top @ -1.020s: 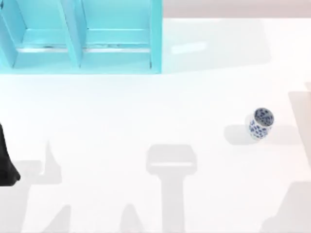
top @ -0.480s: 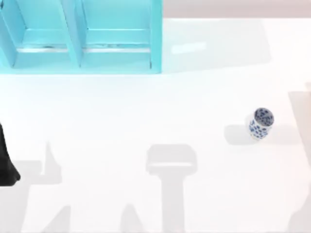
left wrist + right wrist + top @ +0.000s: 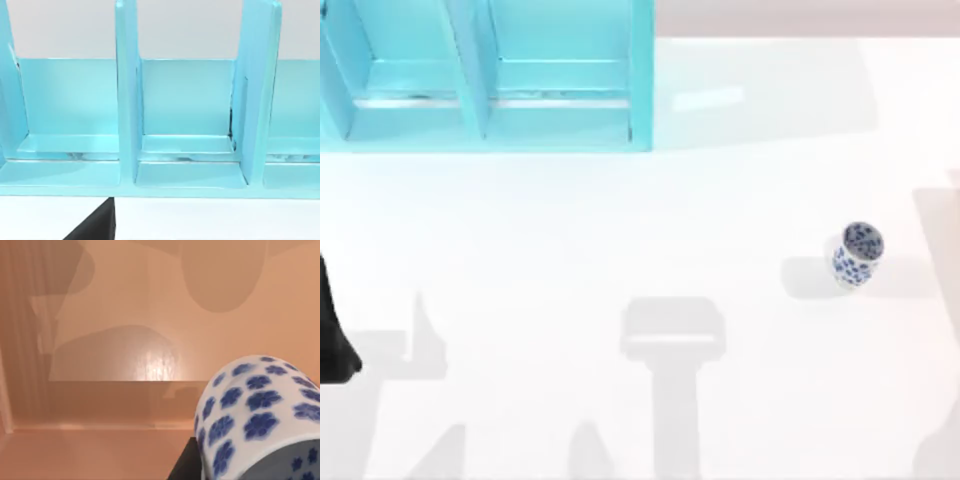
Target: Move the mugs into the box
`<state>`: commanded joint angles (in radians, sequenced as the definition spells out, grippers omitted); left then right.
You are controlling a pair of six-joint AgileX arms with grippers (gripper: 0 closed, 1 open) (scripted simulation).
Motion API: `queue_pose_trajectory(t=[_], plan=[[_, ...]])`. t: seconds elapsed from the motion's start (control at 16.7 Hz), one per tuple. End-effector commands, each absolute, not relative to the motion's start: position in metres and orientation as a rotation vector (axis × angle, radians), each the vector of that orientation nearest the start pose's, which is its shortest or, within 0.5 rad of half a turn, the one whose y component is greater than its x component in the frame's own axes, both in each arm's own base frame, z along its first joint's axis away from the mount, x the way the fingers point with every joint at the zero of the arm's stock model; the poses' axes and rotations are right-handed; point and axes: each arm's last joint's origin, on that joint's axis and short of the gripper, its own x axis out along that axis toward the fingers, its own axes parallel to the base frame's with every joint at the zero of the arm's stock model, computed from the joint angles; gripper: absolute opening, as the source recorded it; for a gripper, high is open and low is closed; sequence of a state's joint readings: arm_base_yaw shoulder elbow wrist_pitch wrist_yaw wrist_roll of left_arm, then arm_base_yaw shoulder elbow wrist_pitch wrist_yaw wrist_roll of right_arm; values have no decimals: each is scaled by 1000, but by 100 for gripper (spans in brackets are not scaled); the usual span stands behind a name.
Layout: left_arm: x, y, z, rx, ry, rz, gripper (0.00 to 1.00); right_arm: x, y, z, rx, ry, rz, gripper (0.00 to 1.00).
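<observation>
1 mug stands upright, mouth up, at the table's right.

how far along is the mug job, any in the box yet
Nothing looks done: the turquoise box's visible compartments hold no mug. One mug stands upright on the white table at the right, away from the box. The right wrist view shows a mug very close. Both mugs remain to be boxed.

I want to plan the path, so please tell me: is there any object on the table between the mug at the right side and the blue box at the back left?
Nothing visible stands in the way. In the top view the mug stands upright, alone on the white table, and only bare surface and shadows lie between it and the box. The box compartments in the left wrist view look unoccupied.
</observation>
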<state>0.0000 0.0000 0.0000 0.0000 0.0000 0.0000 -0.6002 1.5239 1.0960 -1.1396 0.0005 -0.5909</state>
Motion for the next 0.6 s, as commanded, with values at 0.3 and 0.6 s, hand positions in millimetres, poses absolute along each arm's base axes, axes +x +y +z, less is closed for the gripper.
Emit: queue_pose_trajectory(t=[0.3, 0.6], plan=[[106, -1, 160, 0, 0, 0, 100, 217, -146, 218, 6, 1568, -10, 98], [106, -1, 160, 0, 0, 0, 100, 217, -146, 218, 6, 1568, -10, 100]])
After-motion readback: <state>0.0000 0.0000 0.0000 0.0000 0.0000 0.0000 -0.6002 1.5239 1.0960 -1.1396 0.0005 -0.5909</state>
